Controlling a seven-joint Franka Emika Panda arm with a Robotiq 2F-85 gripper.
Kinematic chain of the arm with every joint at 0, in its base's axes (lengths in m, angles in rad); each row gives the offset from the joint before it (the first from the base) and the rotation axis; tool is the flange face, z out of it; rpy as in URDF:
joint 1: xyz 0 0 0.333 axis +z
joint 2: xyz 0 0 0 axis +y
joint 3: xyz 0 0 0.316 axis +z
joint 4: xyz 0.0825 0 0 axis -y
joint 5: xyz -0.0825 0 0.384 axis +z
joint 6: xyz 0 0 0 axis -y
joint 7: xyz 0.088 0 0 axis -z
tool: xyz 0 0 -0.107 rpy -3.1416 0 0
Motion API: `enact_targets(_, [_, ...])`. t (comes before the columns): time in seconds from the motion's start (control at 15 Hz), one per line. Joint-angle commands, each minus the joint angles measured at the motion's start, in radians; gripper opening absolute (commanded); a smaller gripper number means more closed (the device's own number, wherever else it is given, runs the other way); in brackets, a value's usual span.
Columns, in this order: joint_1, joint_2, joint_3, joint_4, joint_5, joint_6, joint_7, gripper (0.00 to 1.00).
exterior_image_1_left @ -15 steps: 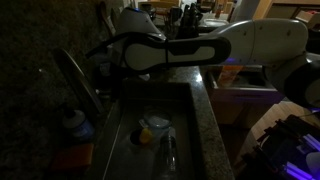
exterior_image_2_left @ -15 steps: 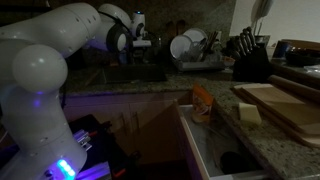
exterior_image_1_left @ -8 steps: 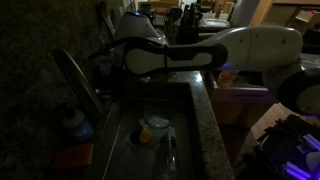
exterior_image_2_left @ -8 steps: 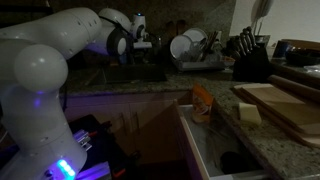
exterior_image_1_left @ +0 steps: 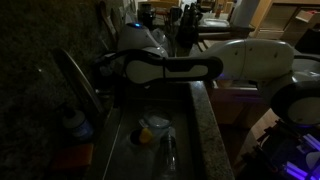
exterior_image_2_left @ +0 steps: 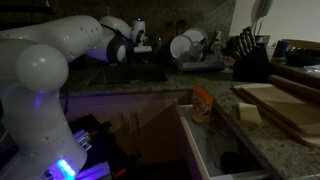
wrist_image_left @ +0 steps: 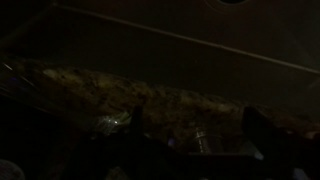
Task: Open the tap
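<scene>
My claw (wrist_image_left: 198,125), fingers spread apart and holding nothing, hovers near the long, arched, silvery-grey metal tap (exterior_image_1_left: 76,82).

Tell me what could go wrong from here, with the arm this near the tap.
1. The scene is very dark and the wrist view shows little, so the jaws might miss the tap or its handle, which I cannot make out.
2. The arm stretches low across the sink; a sideways sweep might knock the dark-topped bottle beside the tap.

White arm (exterior_image_2_left: 60,50) over counter (exterior_image_2_left: 130,92), dish rack (exterior_image_2_left: 203,62) (plates (exterior_image_2_left: 182,45) inside), knife block (exterior_image_2_left: 248,60)
</scene>
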Motion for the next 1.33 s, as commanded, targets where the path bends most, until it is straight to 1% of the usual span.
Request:
enact_targets(0.0, [0.018, 0.035, -0.029, 0.072, 0.029, -0.029, -0.007, 1.00])
enact_targets(0.07, [0.019, 0.035, -0.030, 0.075, 0.029, -0.029, -0.007, 1.00])
enact_targets(0.2, [0.024, 0.046, -0.022, 0.083, 0.041, 0.023, -0.018, 1.00])
enact_targets(0.27, [0.021, 0.031, -0.019, 0.053, 0.049, 0.056, -0.014, 1.00])
enact_targets(0.4, [0.019, 0.026, -0.010, 0.041, 0.069, 0.080, -0.022, 1.00])
enact_targets(0.53, [0.006, 0.027, 0.009, 0.033, 0.106, 0.072, -0.019, 1.00])
enact_targets(0.6, [0.020, 0.012, -0.022, 0.032, 0.087, 0.052, -0.003, 1.00])
enact_targets(0.93, [0.020, 0.013, -0.022, 0.033, 0.091, 0.051, -0.002, 1.00])
enact_targets(1.27, [0.020, 0.010, -0.033, 0.031, 0.087, 0.041, 0.036, 1.00])
